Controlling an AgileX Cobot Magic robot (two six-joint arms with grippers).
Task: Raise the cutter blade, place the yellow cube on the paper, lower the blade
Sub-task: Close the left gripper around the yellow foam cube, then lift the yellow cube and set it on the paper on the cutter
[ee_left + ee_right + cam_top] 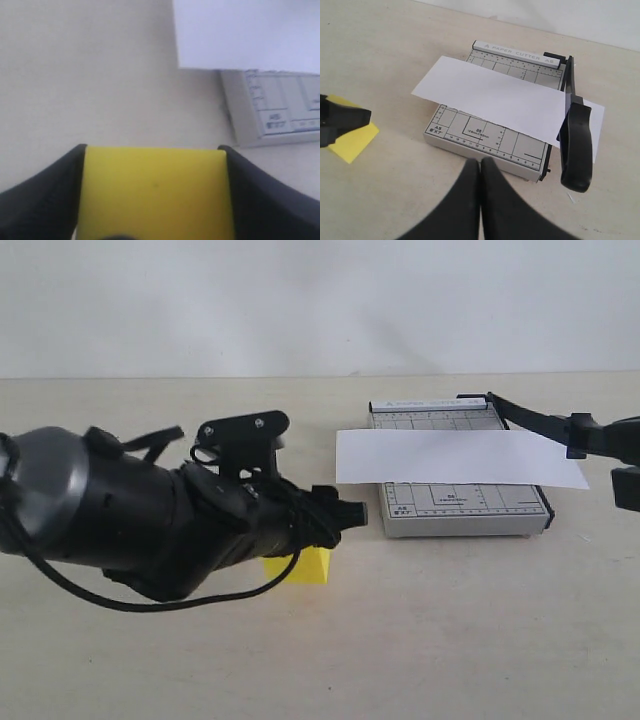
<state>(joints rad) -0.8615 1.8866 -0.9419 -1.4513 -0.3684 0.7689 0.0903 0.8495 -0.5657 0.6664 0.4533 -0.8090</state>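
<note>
the bright yellow plastic cube [155,195] is clamped in the left gripper [151,150], one side face pressed from each side, so that it can be carried across. it is held low over the beige table [450,640]; whether it rests on the surface cannot be told. the plain white paper strip [490,97] is laid across the small grey gridded cutter base [485,135], overhanging both sides, as the landing spot. the long black cutter blade [575,135] is judged to be tilted up from its hinge (the paper passes beneath it), which leaves room. the right gripper [480,163] is closed on nothing, near the blade's handle but apart from it. in the exterior view the cube lies left of the base, well apart from the paper.
</note>
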